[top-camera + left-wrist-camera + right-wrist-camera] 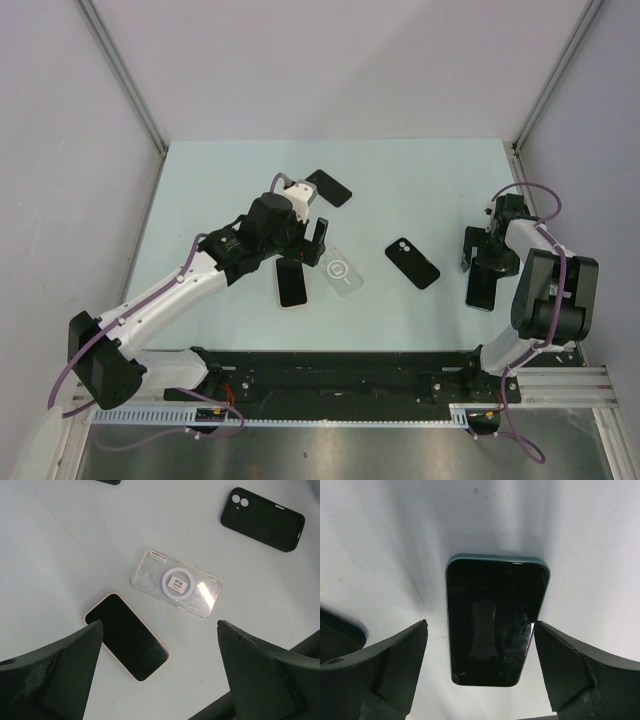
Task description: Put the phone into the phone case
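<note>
Clear case lies on the bench, just right of the phone. Left jaws and right jaws stand apart, empty. Risk: an off-centre closure may skid the phone against the case.

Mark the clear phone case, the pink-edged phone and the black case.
Clear plastic phone case (176,583): left wrist view, label inside white ring.
Pink-edged dark-screened phone (127,636): left wrist view, screen middle.
Black phone case (263,519): left wrist view, back middle.
</note>
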You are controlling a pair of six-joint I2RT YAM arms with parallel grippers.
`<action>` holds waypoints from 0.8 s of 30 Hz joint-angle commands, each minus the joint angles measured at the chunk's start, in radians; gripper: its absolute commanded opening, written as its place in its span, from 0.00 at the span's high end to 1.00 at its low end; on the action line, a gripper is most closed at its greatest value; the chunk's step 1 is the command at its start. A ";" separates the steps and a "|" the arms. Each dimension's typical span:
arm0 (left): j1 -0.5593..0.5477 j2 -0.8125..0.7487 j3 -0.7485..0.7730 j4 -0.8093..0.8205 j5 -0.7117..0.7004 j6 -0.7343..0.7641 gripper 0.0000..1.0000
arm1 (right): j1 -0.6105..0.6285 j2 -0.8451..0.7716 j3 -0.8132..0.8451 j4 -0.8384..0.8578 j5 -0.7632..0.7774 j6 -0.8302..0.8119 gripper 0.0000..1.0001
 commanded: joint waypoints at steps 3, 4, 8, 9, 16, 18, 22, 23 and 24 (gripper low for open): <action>-0.002 -0.012 0.004 0.012 -0.059 -0.014 0.01 | -0.006 0.038 0.040 -0.004 0.057 -0.003 0.10; -0.003 -0.017 0.003 0.012 -0.064 -0.014 0.01 | -0.008 0.042 0.042 -0.006 0.057 -0.003 0.11; -0.003 -0.015 0.001 0.012 -0.073 -0.014 0.01 | -0.017 0.059 0.040 0.002 0.020 -0.003 0.12; -0.003 -0.014 0.001 0.011 -0.075 -0.014 0.01 | -0.017 0.071 0.040 0.000 0.015 -0.003 0.12; -0.002 -0.021 0.003 0.009 -0.081 -0.014 0.01 | -0.020 0.104 0.042 -0.001 -0.026 -0.003 0.16; -0.003 -0.021 0.003 0.009 -0.082 -0.014 0.01 | -0.020 0.105 0.040 0.003 -0.041 -0.009 0.21; -0.002 -0.024 0.003 0.007 -0.084 -0.013 0.01 | -0.019 0.107 0.040 0.013 -0.086 -0.015 0.35; -0.003 -0.024 0.003 0.007 -0.082 -0.013 0.01 | -0.019 0.098 0.040 0.013 -0.095 -0.015 0.38; -0.003 -0.026 0.003 0.007 -0.084 -0.013 0.01 | -0.017 0.092 0.040 0.022 -0.098 -0.015 0.43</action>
